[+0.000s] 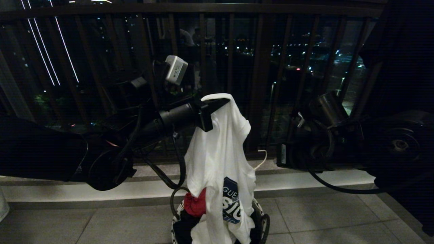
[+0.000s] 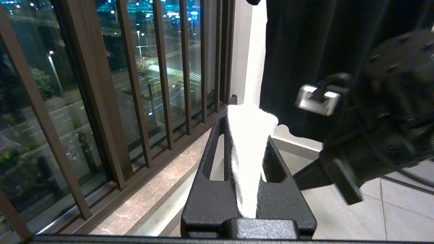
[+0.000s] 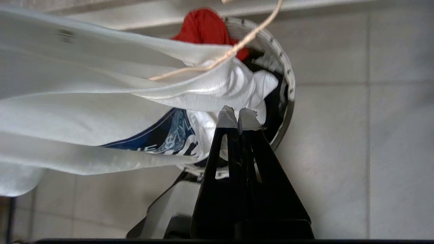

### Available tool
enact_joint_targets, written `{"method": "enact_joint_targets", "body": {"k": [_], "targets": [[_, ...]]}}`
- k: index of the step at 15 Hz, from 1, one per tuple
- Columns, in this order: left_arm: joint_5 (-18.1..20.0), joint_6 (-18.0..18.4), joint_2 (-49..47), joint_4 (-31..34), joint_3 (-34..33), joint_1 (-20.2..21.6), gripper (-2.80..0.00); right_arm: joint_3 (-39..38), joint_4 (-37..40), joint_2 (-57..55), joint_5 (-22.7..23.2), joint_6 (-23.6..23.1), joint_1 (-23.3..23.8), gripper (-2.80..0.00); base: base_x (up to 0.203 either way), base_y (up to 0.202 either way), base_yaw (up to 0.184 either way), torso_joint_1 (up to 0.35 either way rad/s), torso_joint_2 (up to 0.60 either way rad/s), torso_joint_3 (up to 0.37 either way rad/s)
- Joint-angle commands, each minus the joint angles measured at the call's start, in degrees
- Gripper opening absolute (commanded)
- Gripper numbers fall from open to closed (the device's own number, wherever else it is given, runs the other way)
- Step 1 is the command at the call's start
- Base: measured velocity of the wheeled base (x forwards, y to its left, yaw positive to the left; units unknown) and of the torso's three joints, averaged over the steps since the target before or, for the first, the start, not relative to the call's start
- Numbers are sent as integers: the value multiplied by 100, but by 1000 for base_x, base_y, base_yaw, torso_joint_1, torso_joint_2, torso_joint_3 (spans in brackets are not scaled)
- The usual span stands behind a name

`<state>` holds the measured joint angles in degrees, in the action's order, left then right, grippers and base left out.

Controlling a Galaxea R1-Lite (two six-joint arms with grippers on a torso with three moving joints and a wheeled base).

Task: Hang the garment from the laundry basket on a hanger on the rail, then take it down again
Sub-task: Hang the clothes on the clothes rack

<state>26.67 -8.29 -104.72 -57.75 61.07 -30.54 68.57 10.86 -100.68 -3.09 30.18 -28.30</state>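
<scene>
My left gripper (image 1: 220,101) (image 2: 249,117) is raised in front of the balcony bars, shut on a fold of the garment (image 1: 217,156) (image 2: 249,152). This white T-shirt with a blue-and-black graphic (image 1: 232,200) (image 3: 159,135) hangs down into the laundry basket (image 1: 261,220) (image 3: 288,84). A thin white wire of the hanger (image 1: 262,159) (image 3: 237,47) pokes out at the shirt's right side. My right gripper (image 3: 238,115) is shut with nothing between its fingers, its tips close to the shirt above the basket rim. The right arm (image 1: 322,145) is to the right of the shirt. The rail is at the top of the bars.
A small red cloth (image 1: 196,203) (image 3: 206,27) and a black garment (image 1: 184,227) lie in the basket. Dark balcony railing bars (image 1: 234,61) stand close behind, above a pale stone ledge (image 1: 101,193). The floor (image 1: 339,220) is tiled.
</scene>
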Motion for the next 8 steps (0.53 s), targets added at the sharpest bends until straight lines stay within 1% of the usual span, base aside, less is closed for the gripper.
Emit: {"method": "enact_joint_targets", "body": {"k": [1, 3, 5, 8], "targets": [[13, -15, -14, -35, 42, 4, -280, -34, -20, -226, 114, 31, 50, 0, 0, 0, 0, 0, 0, 0], [13, -68, -13, -35, 54, 4, -280, -94, -345, -372, 270, 39, 131, 0, 0, 0, 0, 0, 0, 0], [13, -85, -5, -35, 62, 13, -280, -139, -620, -554, 283, 35, 224, 0, 0, 0, 0, 0, 0, 0], [13, -85, 4, -35, 62, 39, -280, -142, -807, -784, 292, 40, 255, 0, 0, 0, 0, 0, 0, 0]]}}
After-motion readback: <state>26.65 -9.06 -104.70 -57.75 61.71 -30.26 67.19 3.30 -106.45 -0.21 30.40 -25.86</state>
